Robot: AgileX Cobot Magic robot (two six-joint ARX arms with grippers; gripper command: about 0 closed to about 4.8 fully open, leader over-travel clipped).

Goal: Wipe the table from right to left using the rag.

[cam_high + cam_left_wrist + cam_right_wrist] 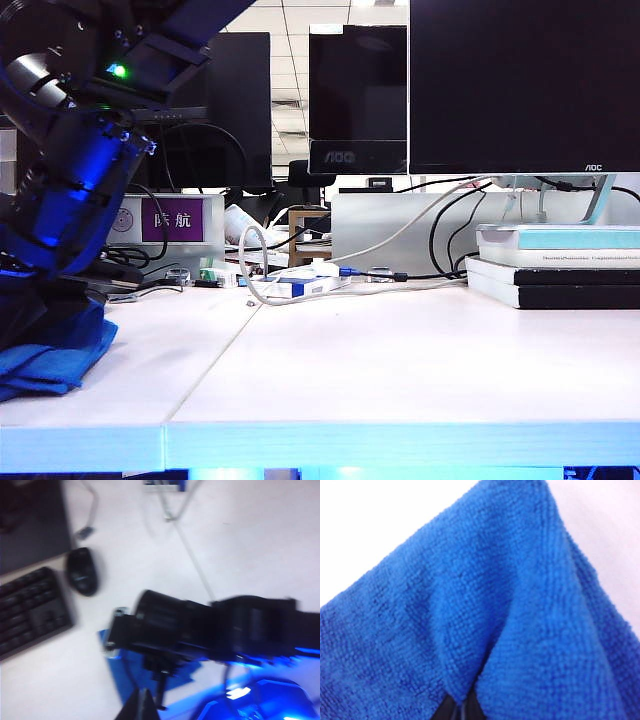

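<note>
One rag (485, 610) | clamped in right end effector (460, 707) | left end effector (140, 705) above, shut, empty

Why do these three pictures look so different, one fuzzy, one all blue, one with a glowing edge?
Left wrist view: smeared blur over the mouse and keyboard. Right wrist view: the rag fills the frame, fibres sharp, with the right gripper shut on it. Exterior view: sharp, dark monitors, blue glow along the table edge, rag at far left.
</note>
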